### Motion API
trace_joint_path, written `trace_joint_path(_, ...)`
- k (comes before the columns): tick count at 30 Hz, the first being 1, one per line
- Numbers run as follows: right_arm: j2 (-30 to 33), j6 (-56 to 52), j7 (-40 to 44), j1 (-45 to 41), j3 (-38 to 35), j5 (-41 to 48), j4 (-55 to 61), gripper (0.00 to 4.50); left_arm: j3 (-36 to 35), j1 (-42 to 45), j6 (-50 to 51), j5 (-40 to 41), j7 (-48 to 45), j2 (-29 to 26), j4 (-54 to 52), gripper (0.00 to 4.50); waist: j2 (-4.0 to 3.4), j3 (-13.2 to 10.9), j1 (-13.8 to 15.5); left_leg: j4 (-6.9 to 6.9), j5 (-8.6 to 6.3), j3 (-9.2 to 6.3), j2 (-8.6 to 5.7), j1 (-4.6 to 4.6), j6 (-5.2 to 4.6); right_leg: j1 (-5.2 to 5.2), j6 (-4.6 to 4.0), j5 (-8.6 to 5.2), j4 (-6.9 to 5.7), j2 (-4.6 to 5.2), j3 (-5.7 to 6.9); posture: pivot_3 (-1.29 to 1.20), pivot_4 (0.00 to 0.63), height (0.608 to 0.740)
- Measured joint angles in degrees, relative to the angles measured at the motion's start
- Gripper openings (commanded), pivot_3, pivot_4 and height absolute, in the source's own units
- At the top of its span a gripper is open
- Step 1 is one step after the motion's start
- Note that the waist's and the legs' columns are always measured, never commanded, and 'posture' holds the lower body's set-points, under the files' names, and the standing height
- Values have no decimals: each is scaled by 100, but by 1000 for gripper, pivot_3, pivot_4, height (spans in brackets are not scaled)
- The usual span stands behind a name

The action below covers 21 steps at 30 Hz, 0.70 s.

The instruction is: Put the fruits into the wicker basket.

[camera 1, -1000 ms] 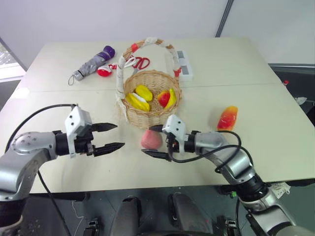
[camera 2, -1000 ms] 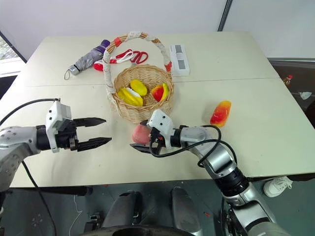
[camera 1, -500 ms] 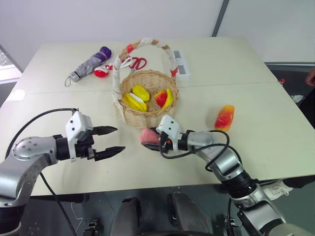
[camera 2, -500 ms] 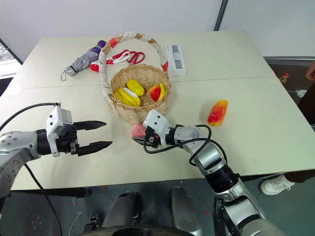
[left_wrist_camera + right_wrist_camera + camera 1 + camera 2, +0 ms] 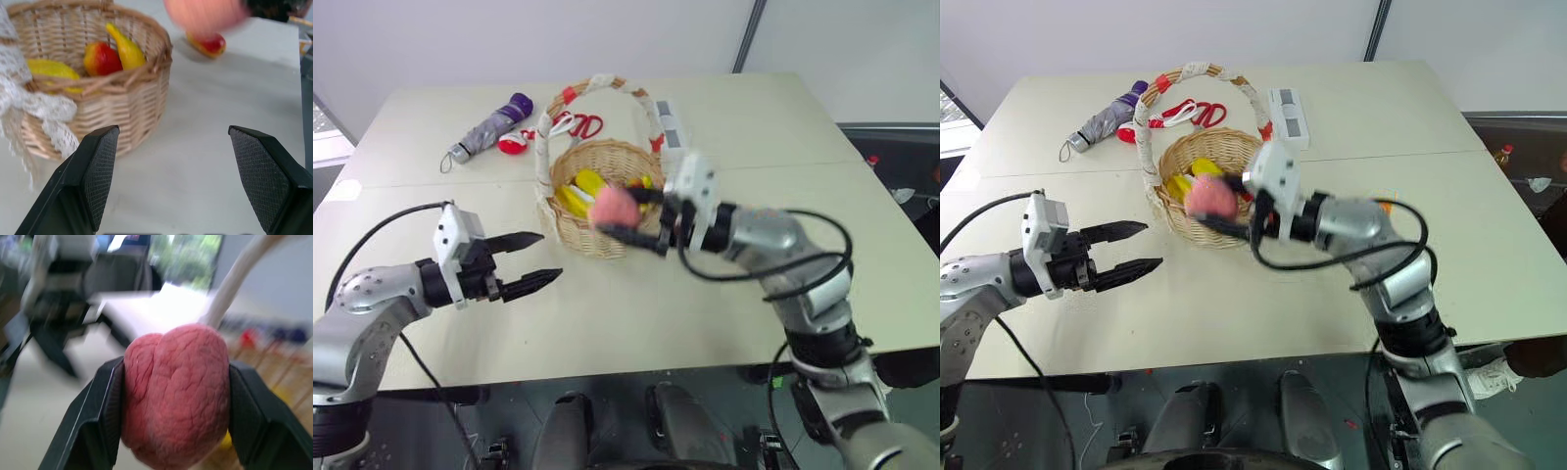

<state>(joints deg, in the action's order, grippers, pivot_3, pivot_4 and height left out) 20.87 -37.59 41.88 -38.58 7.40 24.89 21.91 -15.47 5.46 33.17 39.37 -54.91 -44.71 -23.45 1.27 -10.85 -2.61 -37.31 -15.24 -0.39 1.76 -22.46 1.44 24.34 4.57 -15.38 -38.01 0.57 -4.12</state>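
Note:
My right gripper (image 5: 625, 213) is shut on the round pink peach (image 5: 612, 207) and holds it in the air at the near rim of the wicker basket (image 5: 576, 233). In the right wrist view the peach (image 5: 176, 391) fills the gap between both fingers. Yellow banana pieces (image 5: 126, 45) and a red-yellow fruit (image 5: 100, 58) lie inside the basket. The mango (image 5: 208, 43) lies on the table to the right of the basket, mostly hidden behind my right arm. My left gripper (image 5: 551, 256) hovers open and holds nothing, left of the basket.
A grey-purple folded umbrella (image 5: 494, 125) and red-handled scissors (image 5: 579, 124) lie behind the basket on the left. A white power strip (image 5: 1288, 103) lies behind it on the right. The basket's tall handle (image 5: 607, 83) arches over its opening.
My right gripper has shut on the peach and lifted it off the table to the basket's near rim. The left gripper has stayed where it was, still open.

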Motion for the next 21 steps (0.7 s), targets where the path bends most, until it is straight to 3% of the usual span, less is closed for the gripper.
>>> trace_joint_path(4, -327, -77, -985, -623, 75, -707, -1169, 2289, 104, 67, -33, -1, 156, 226, -8, 3818, 0, 0, 7, 1, 1, 4, -3, -4, 1, 4, -2, 1, 1, 8, -1, 0, 150, 740)
trace_joint_path(8, -455, 74, -1185, -645, 307, -1089, -1937, 4300, 179, 68, -61, -8, 308, 387, -38, 3818, 0, 0, 7, 4, 0, 6, -5, -15, 1, 13, -1, 1, 4, 15, -3, 0, 150, 740)
trace_joint_path(9, -462, 105, -1193, -645, 331, -1133, -1992, 4464, 205, 68, -83, -8, 332, 427, -52, 3818, 0, 0, 6, 4, 0, 6, -6, -18, 1, 16, -1, 1, 4, 16, -4, 0, 150, 740)
trace_joint_path(13, -353, 261, -1135, -622, 312, -1202, -1816, 4464, 374, 90, -105, -8, 487, 593, -183, 3818, 0, 0, 7, 4, 0, 3, -6, -20, 1, 19, 0, 2, 3, 15, -3, 0, 150, 740)
trace_joint_path(16, 114, 264, -804, -318, 11, -953, -1157, 4464, 499, 114, -114, -13, 555, 669, -216, 3818, 0, 0, 43, 3, 0, 1, -7, -21, 1, 13, 0, 1, 4, 15, 0, 0, 150, 740)
trace_joint_path(21, 1210, -544, -750, 915, -1454, -465, -523, 4464, 845, 302, -152, -137, 619, 815, -231, 3818, 4, 2, 121, 2, 0, 5, -17, -20, 0, 4, 1, 2, 15, 21, -2, 0, 150, 740)
